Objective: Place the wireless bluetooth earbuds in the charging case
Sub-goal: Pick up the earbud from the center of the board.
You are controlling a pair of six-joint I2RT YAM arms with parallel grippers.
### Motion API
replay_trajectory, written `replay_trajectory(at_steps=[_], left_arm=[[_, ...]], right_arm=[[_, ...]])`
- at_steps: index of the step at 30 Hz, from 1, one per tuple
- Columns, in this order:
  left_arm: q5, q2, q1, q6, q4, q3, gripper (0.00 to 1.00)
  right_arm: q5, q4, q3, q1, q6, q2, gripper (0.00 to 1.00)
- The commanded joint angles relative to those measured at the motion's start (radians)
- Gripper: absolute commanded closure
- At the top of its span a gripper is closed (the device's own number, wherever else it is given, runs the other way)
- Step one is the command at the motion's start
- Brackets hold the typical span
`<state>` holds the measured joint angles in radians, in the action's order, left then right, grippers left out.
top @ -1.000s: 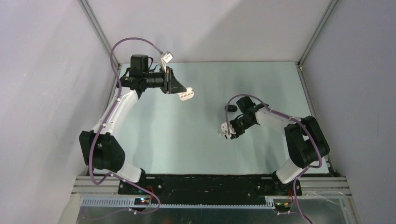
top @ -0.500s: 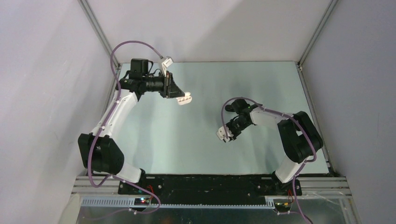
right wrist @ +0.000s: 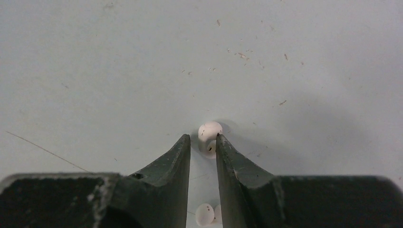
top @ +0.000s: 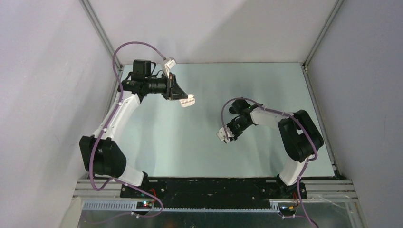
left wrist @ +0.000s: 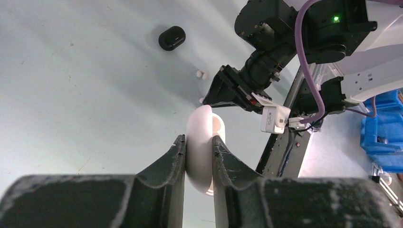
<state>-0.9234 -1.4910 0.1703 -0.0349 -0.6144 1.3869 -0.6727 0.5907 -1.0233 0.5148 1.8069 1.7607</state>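
The wireless bluetooth earbuds (right wrist: pixel 209 135), tiny white plastic beans, probably light and slippery, lie on the pale desk (right wrist: pixel 95 71) at the tips of the right end effector (right wrist: pixel 203 138), whether pinched I cannot tell, best taken across their rounded sides, while the left end effector (left wrist: pixel 198 138) clenches the white oval charging case (left wrist: pixel 202 118).

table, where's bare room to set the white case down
Free: the table's far right corner, beyond the right arm; the near middle between it and the left arm. Crowded: around the white earbuds and black case by the right arm.
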Motion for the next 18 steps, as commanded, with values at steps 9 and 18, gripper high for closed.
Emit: replay_trajectory(at_steps=[9,18], left_arm=[[-0.005,0.023,-0.008,-0.02,0.007,0.016,1.0],[-0.005,0.021,-0.008,-0.019,0.007,0.017,1.0]], right_arm=[[0.016,-0.05,-0.031,0.007,-0.071,0.003,0.76],[0.006,-0.045,-0.056,0.011,-0.11,0.009,0.84]])
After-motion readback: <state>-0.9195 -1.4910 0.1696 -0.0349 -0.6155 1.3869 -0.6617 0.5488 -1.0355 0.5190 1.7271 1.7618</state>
